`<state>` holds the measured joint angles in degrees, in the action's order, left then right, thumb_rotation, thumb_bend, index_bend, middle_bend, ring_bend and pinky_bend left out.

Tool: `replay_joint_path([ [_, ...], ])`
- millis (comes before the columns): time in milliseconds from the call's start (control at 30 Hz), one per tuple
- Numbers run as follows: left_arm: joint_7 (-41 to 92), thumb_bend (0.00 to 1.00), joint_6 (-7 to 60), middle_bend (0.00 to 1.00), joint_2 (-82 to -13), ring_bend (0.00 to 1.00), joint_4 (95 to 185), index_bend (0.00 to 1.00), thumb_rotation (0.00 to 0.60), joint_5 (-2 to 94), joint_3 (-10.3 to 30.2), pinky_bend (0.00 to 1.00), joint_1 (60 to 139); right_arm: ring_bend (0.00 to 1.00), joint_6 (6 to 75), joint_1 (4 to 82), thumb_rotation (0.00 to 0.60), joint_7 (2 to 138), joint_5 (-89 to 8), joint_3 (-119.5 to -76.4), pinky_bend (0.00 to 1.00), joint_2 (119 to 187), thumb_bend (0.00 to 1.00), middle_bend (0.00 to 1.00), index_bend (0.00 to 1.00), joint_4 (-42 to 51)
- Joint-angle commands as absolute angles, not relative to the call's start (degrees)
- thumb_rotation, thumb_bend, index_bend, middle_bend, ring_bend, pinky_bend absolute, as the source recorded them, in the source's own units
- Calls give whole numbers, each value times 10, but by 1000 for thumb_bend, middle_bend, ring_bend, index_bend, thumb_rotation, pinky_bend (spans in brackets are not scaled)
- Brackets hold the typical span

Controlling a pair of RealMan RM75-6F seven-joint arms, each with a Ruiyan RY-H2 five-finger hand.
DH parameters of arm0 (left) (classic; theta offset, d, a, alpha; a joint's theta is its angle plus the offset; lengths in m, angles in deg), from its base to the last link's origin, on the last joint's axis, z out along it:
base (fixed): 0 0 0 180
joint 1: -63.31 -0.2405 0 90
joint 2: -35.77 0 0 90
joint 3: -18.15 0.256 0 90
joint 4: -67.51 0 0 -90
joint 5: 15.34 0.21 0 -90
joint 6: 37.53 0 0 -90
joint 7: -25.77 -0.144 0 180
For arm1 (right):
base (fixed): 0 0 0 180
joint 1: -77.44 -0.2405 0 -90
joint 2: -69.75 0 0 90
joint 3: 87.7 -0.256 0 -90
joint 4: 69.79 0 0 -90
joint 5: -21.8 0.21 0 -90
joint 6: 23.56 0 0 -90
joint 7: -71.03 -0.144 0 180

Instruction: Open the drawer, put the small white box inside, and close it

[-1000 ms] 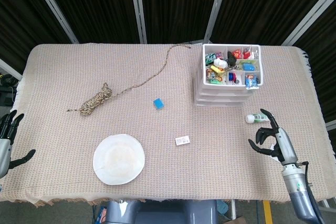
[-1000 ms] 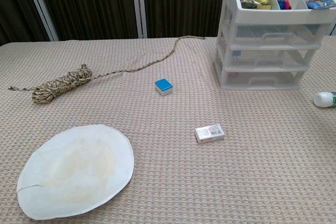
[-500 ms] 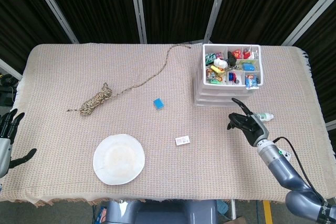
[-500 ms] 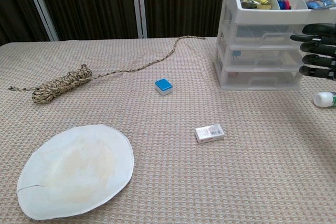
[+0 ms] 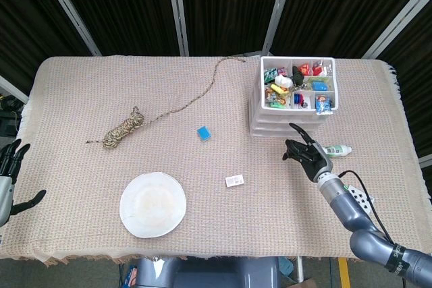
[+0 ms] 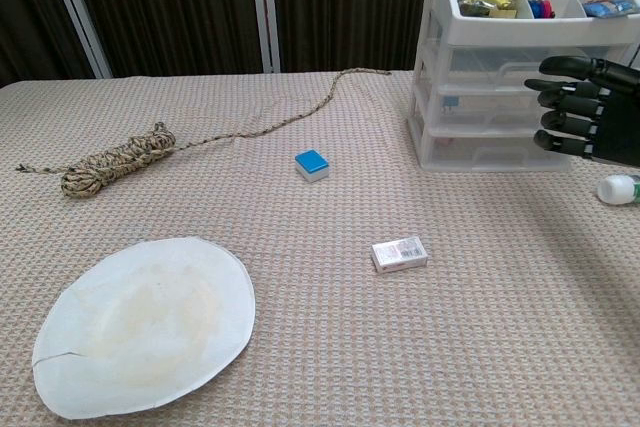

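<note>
Moved: right hand (image 6: 585, 110) had travelled leftward from the counter's (image 6: 330, 347) right edge to just before the drawer unit (image 6: 520, 97).
Right hand: empty, fingers apart, lined up so I could hook a drawer handle.
Left hand (image 5: 7, 177): idle at the left edge, fingers spread.
Small white box (image 6: 399, 253): lay mid-counter, untouched.
Drawers: all closed.

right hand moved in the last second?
Yes. In the head view the right hand has moved left and up, from beside the small bottle to just in front of the drawer unit. It holds nothing.
</note>
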<state>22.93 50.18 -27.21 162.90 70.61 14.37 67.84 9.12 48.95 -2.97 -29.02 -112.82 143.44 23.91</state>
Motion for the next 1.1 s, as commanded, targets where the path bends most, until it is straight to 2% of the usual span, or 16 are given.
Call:
replay_joint_path([
  [33,231,208,501,0,-272,0,1629,58,600,705,143,0,679,698,83,481,600,-18,-272,-1135,587,1442,253,718,140,225],
  [300,228,208,496,0,-274,0,1628,57,600,701,142,0,682,698,69,470,600,16,-228,-1147,588,1454,252,718,141,199],
  [733,224,209,491,0,-277,0,1625,58,600,700,143,0,684,698,41,471,600,39,-196,-1177,587,1470,263,718,259,184],
  [1100,223,210,488,0,-279,0,1625,58,600,700,145,0,686,698,30,466,600,70,-162,-1189,588,1481,268,718,289,173],
])
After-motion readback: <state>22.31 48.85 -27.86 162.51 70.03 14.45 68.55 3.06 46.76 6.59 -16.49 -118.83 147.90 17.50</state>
